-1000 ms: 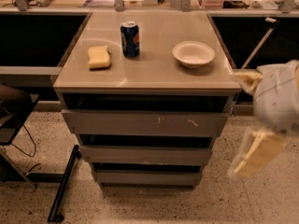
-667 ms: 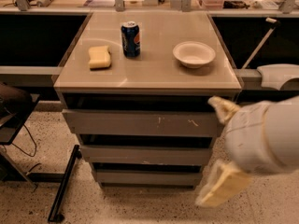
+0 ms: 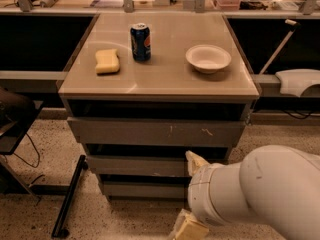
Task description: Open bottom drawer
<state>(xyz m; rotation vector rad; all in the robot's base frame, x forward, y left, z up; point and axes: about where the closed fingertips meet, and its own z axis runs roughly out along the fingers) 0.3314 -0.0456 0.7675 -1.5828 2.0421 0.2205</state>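
The bottom drawer [image 3: 142,189] is the lowest, narrowest grey-brown front of the three-drawer unit, just above the speckled floor, and it looks pushed in. My gripper [image 3: 182,194] is at the drawer's right end, in front of it at its height. One cream finger [image 3: 196,162] is up by the middle drawer [image 3: 135,165] and the other [image 3: 188,228] is down near the floor, so they are spread apart and hold nothing. My big white arm [image 3: 265,194] fills the lower right and hides the unit's right corner.
The top drawer [image 3: 150,132] has white scratch marks. On the unit's top stand a blue can [image 3: 140,42], a yellow sponge [image 3: 107,61] and a white bowl [image 3: 208,58]. A black stand leg [image 3: 67,196] lies on the floor at left.
My arm has swung in from the right and down, from beside the top drawer to low in front of the unit's right side. The drawers have not moved.
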